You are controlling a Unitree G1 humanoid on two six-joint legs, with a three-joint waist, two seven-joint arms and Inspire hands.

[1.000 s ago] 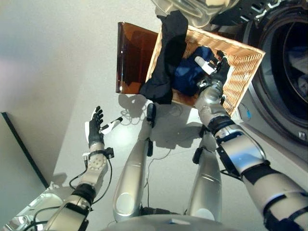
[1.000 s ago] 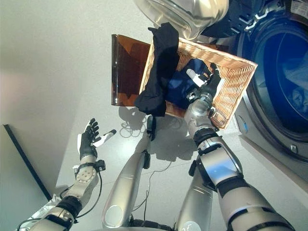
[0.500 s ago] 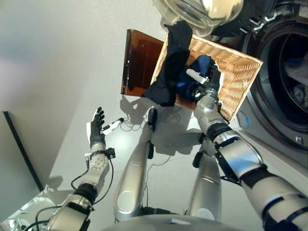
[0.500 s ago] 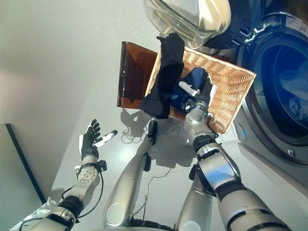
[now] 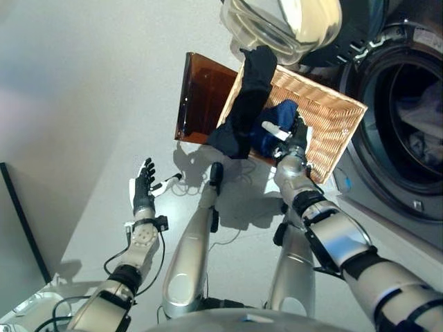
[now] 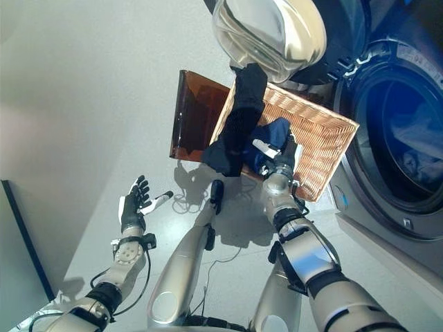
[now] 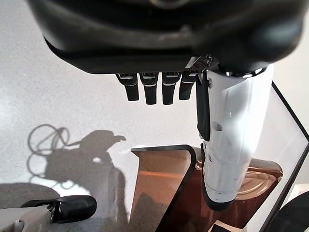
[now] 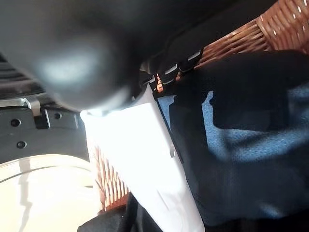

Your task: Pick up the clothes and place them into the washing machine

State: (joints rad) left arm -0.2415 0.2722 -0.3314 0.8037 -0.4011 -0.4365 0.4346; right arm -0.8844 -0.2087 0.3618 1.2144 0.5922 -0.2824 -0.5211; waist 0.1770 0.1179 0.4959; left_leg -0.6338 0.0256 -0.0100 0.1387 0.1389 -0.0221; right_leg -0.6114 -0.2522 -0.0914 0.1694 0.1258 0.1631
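A wicker basket (image 5: 329, 131) stands on the floor before the washing machine's open drum (image 5: 405, 138). A black garment (image 5: 246, 104) hangs over the basket's left rim. A blue garment (image 5: 278, 117) lies bunched inside. My right hand (image 5: 292, 135) is in the basket just above the blue garment (image 8: 241, 159), with its fingers straight and its white thumb (image 8: 145, 145) spread out, gripping nothing. Low on the left, my left hand (image 5: 144, 188) hovers open over the floor, holding nothing.
The machine's round glass door (image 5: 287, 21) hangs open above the basket's far end. Some laundry (image 5: 422, 135) lies in the drum. A brown translucent box (image 5: 201, 97) stands against the basket's left side. A dark panel (image 5: 21, 221) runs along the floor at far left.
My right hand has shifted a little in the basket, over the blue garment, and its fingers have opened slightly wider. The whole view has shifted. My left hand stays open in about the same place.
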